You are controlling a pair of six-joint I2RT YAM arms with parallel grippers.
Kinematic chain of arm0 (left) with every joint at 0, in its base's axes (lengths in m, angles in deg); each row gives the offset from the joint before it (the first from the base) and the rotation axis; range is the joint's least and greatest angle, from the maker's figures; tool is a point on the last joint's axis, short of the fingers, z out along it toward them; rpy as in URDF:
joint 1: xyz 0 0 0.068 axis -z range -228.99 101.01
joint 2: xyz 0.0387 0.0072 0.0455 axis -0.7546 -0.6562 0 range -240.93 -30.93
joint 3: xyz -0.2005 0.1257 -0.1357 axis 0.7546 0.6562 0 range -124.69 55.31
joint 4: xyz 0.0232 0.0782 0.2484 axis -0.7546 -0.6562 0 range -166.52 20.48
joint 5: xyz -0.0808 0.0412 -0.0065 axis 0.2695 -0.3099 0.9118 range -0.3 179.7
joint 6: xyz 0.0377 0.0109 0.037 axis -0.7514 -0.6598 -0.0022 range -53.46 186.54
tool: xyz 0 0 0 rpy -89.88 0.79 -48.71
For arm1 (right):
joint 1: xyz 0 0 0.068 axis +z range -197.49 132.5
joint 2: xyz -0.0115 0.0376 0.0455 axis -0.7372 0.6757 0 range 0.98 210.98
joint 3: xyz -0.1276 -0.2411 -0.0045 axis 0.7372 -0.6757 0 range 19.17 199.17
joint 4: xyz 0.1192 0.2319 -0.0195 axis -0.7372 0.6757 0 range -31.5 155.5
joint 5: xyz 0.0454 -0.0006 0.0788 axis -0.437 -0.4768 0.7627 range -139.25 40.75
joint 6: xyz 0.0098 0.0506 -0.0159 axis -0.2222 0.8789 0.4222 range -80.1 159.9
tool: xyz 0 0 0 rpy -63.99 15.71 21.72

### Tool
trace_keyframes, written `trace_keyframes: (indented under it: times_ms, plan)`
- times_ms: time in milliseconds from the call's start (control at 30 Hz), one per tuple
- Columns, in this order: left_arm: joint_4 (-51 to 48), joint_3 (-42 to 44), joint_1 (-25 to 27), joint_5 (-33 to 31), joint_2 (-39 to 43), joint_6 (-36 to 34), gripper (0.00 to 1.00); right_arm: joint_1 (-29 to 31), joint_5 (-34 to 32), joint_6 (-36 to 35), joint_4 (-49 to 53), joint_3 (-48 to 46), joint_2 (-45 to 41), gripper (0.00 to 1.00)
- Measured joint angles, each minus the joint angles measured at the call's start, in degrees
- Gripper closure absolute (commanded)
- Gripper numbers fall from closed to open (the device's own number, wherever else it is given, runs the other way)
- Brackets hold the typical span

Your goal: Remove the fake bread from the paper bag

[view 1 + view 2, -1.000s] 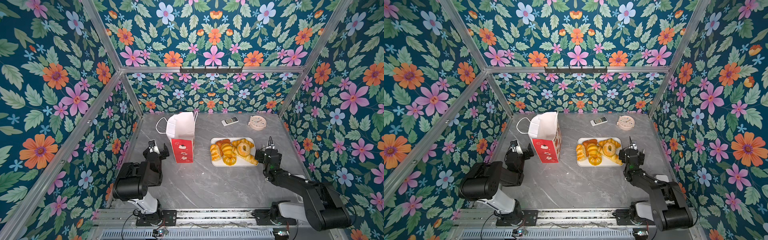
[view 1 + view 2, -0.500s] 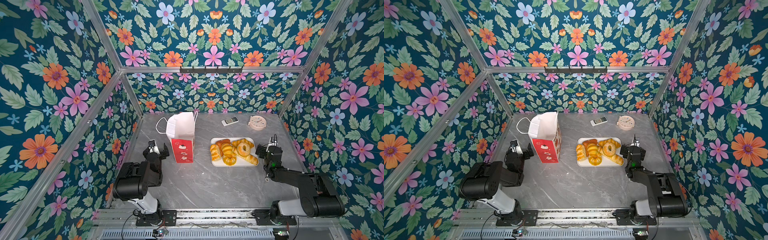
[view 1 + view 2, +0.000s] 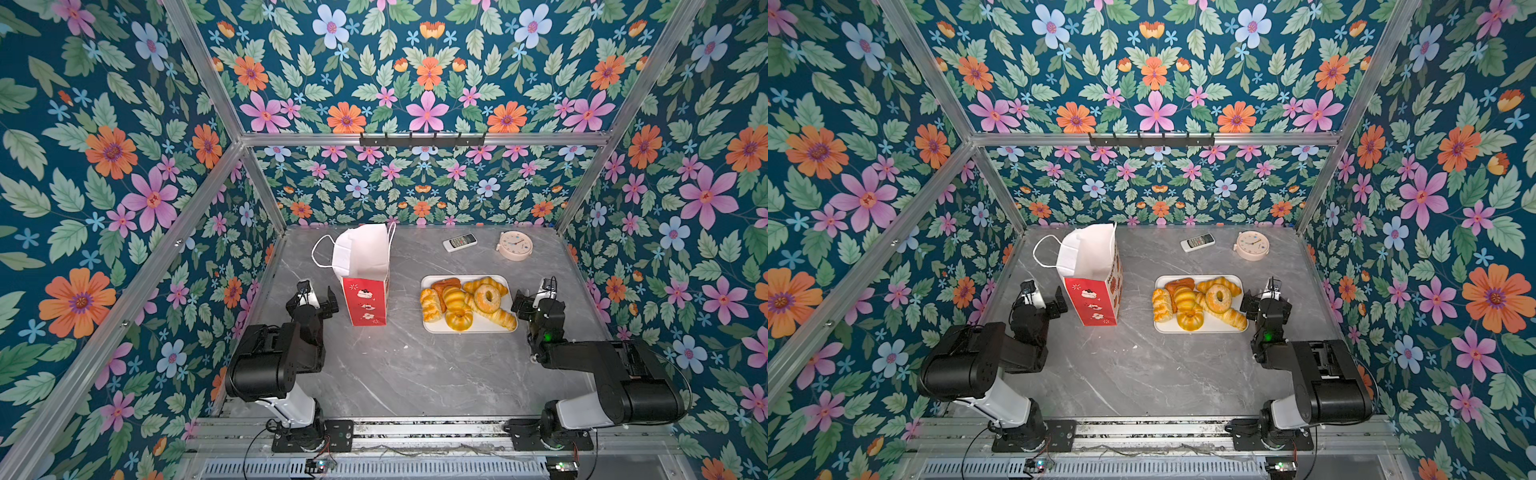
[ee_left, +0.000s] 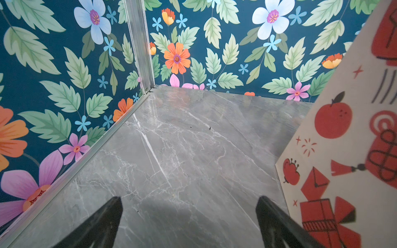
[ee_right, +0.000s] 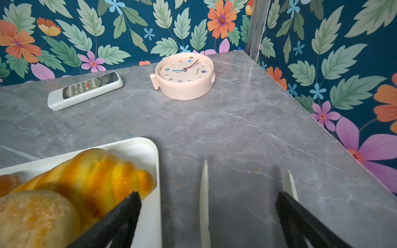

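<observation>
Right hand (image 3: 528, 299) barely moved, spread, empty; left hand (image 3: 314, 297) spread beside paper bag (image 3: 365, 299); fake bread (image 3: 457, 303) seemingly all on tray (image 3: 484, 326).

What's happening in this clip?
Nothing is being held. The fake bread lies piled on the white tray, outside the paper bag, which stands upright. The left gripper is open beside the bag, the right gripper open beside the tray. The bag's inside is not visible.
</observation>
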Motion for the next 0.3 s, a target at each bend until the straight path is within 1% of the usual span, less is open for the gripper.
trace_keyframes:
  times_ms: [67, 300]
  plan:
    - [0.0, 0.0, 0.0, 0.0, 0.0, 0.0, 0.0, 0.0, 0.0, 0.0, -1.3, 0.0, 0.2, 0.01]
    - [-0.2, -0.5, 0.0, 0.2, -0.1, 0.0, 0.0, 0.0, 0.1, 0.0, -1.0, 0.0, -0.1, 0.01]
